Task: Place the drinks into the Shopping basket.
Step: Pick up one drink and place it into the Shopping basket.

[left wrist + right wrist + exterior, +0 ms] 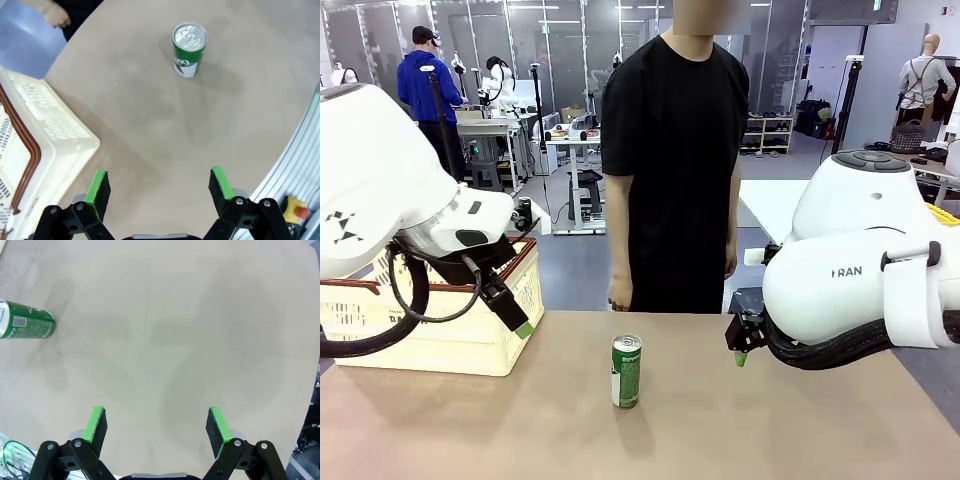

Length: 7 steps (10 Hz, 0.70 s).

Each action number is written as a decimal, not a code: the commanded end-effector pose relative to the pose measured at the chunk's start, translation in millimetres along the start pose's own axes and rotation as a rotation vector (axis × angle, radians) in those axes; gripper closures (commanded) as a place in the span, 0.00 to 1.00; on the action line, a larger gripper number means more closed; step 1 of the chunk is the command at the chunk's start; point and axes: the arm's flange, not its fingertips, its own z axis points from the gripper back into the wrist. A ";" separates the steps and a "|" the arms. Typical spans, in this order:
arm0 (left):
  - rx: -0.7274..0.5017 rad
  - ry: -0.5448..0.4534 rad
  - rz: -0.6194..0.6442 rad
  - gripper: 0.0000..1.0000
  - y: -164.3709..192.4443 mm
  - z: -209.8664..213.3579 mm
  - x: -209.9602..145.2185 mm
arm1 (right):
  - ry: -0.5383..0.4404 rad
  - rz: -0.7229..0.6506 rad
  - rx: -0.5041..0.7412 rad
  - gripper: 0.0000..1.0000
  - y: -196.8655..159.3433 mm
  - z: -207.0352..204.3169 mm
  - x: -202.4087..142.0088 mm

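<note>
There's the green can (626, 371), upright near the middle of the tan worktop (790, 430), silver top up, standing free and outside the Shopping basket (450, 340). The cream lattice basket with its brown rim sits at the worktop's left end. The left hand (159, 186) hangs just beside the basket, fingers spread wide and empty, with the can well ahead of it. On the other side the right hand (159, 426) hovers low, also spread wide, with bare worktop between its green pads. A person in a black T-shirt (675, 150) stands at the far edge, arms down
</note>
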 end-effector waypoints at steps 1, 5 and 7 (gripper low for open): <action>0.003 -0.010 0.043 0.00 -4.1 5.5 -4.3 | 0.001 0.008 0.005 0.00 -0.2 0.3 -0.2; 0.001 -0.007 0.016 0.00 0.7 2.4 0.0 | 0.001 0.008 0.005 0.00 -0.2 0.3 -0.2; -0.020 -0.081 -0.268 0.00 15.6 -24.4 17.9 | 0.001 0.008 0.005 0.00 -0.2 0.3 -0.2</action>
